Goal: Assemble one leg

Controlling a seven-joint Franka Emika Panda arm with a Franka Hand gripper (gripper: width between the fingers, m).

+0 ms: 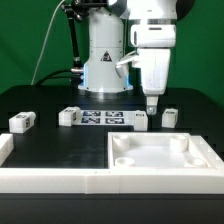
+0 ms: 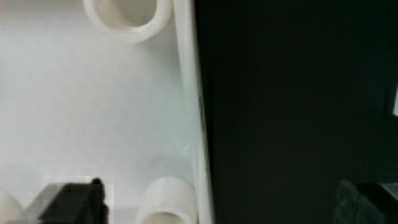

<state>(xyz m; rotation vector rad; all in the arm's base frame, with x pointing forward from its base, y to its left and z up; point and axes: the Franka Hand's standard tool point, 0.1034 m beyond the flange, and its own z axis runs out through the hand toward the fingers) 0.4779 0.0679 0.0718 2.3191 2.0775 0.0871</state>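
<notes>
Several small white legs with marker tags lie on the black table in the exterior view: one at the far left [image 1: 22,121], one [image 1: 68,116] left of the marker board, one [image 1: 140,120] and one [image 1: 171,116] behind the large white square panel [image 1: 160,152]. My gripper [image 1: 150,106] hangs between those last two legs, just above the panel's far edge. In the wrist view the gripper [image 2: 222,205] is open and empty, its dark fingers [image 2: 71,202] wide apart, straddling the panel's edge [image 2: 185,120]. A round corner socket [image 2: 128,15] shows on the panel.
The marker board [image 1: 104,118] lies flat in front of the robot base [image 1: 105,60]. A white L-shaped rail [image 1: 45,178] runs along the table's front left. Bare black table [image 2: 294,110] lies beside the panel.
</notes>
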